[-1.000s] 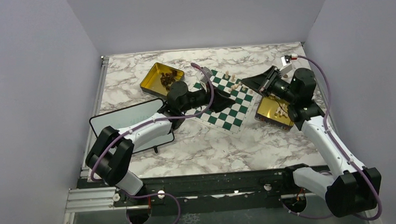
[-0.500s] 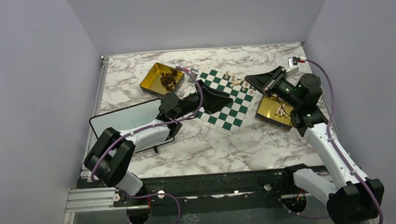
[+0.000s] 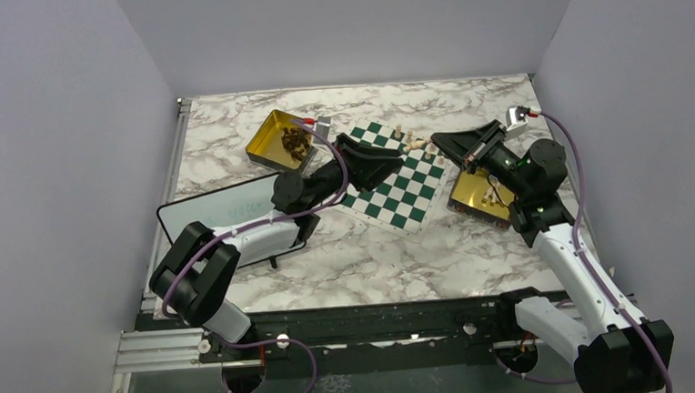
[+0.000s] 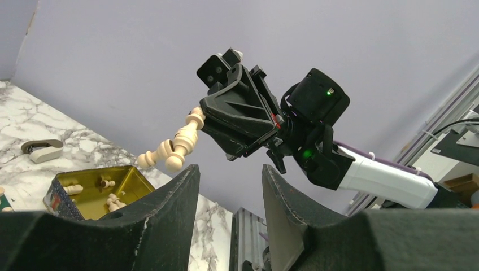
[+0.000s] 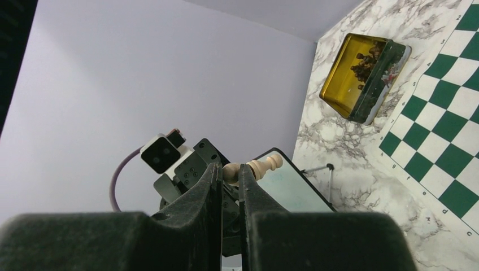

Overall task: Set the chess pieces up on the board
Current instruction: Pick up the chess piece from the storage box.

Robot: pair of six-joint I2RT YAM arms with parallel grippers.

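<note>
Two robot arms meet above a green-and-white chess board (image 3: 403,193) lying askew on a marble desk (image 3: 366,259). The right gripper (image 5: 229,171) has its jaws closed on a pale chess piece (image 5: 258,167), held in the air over the board's right edge (the left wrist view hints at more than one piece in the clutch, but that cannot be settled). Over the last second this gripper has risen and tipped upward. The left gripper (image 4: 230,172), jaws apart and empty, has barely shifted sideways but has lifted too. A few pale pieces (image 3: 414,145) already stand along the board's far-right edge. A gold tin (image 3: 465,192) of pale pieces sits just right of the board; another tin (image 3: 266,145), holding dark pieces, sits beyond its far-left corner. The left arm seems to be lining up to take the held piece; most of the set is not yet placed.
</note>
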